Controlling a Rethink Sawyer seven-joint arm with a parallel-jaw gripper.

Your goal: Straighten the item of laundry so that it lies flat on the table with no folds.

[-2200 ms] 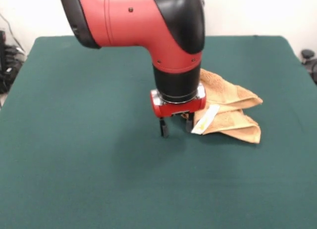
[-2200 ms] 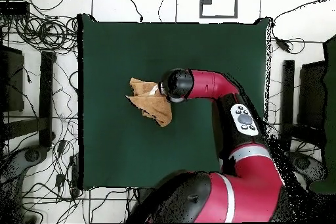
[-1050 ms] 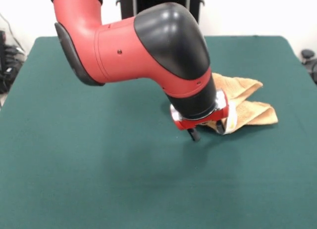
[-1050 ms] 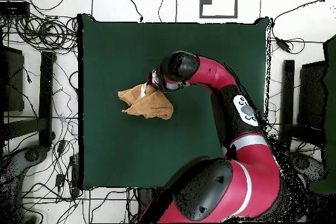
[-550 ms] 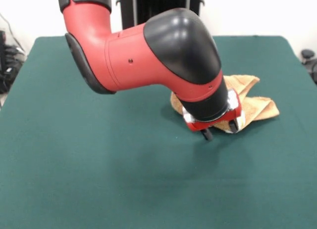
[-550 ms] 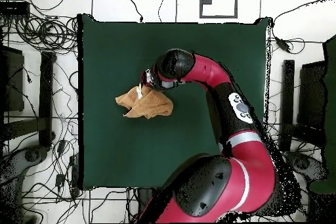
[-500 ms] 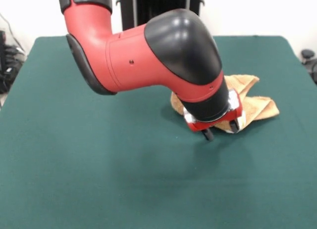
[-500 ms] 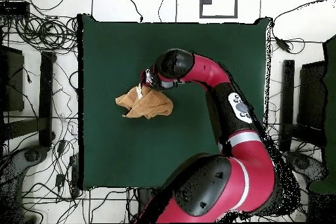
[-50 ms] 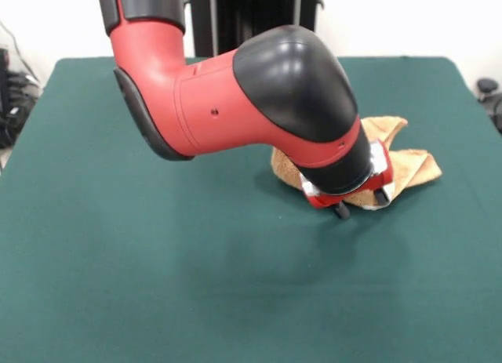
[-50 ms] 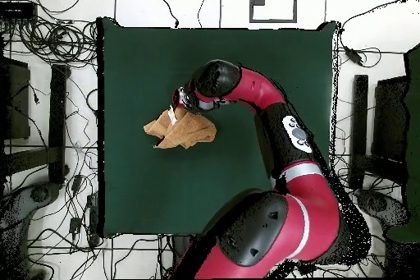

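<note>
The item of laundry [image 9: 404,168] is an orange-tan towel lying crumpled and folded over itself on the green table [image 9: 118,261], right of centre in the front view. My gripper [image 9: 362,205] is tilted and pressed down at the towel's near edge. Its two dark fingers [image 9: 343,212] stand apart, so it is open, with a bit of towel and white label by the right one. The arm hides the towel's left part. From overhead, the towel [image 10: 184,131] is a bunched lump left of centre, with the gripper [image 10: 177,107] at its upper edge.
The green table [image 10: 246,63] stretches wide on all sides of the towel. Cables and equipment [image 10: 49,47] lie on the floor beyond the table's edges. My arm [image 10: 254,92] reaches across the table's middle.
The gripper has slid right in the front view and tilted further, and the towel has moved and bunched with it. The spacing of the fingers looks unchanged.
</note>
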